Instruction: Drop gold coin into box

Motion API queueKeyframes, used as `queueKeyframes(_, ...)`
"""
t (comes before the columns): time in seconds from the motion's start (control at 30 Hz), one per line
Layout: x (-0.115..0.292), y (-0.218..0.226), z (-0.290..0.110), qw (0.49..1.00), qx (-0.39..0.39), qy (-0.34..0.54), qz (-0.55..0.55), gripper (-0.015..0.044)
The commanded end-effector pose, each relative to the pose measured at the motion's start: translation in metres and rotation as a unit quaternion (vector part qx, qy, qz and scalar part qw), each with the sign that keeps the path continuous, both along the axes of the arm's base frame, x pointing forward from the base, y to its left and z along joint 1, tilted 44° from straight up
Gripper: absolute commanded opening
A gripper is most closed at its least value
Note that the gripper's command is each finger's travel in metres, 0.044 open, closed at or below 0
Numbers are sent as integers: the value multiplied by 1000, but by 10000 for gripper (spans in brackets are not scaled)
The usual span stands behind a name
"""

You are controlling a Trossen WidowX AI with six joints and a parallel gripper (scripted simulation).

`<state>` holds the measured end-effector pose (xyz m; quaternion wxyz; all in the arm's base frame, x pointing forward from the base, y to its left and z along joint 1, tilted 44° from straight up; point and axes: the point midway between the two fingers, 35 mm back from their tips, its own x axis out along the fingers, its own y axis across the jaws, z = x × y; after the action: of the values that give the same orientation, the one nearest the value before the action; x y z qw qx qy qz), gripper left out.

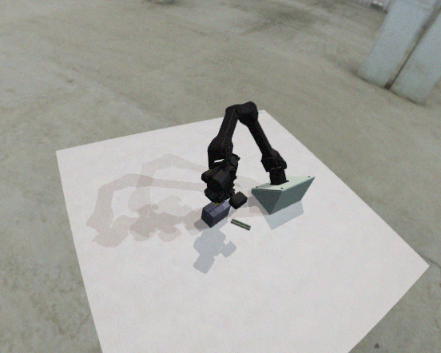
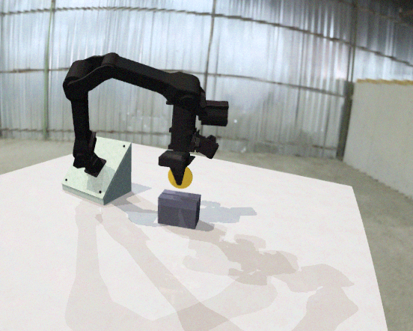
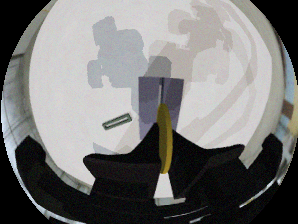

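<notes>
My gripper (image 2: 179, 183) (image 3: 158, 126) is shut on the gold coin (image 2: 188, 177) (image 3: 165, 145), which hangs upright on its edge. In the top view only a sliver of the coin (image 1: 217, 204) shows below the gripper. The closed grey box (image 1: 216, 216) (image 2: 178, 212) (image 3: 148, 100) stands directly below; the exterior view shows a small gap between the coin's lower edge and the lid. In the wrist view the slot (image 3: 161, 90) runs nearly in line with the coin, whose near part hides the rest of it. The dark-green holder (image 1: 240, 224) (image 3: 116, 119) is empty, beside the box.
The pale green wedge-shaped base (image 1: 291, 197) (image 2: 118, 180) carries the arm and stands on the white table top (image 1: 265, 291) (image 2: 304, 210), a short way from the box. The arm's shadows fall across the table and the box.
</notes>
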<state>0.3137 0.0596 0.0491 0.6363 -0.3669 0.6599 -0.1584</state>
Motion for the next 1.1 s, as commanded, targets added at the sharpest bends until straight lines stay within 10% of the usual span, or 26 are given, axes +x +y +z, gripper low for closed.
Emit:
queueKeyframes(0.0,0,0,0,1000,0,-1,-1,0)
queueKeyframes(1.07,4,-3,3,1000,0,2,-2,0)
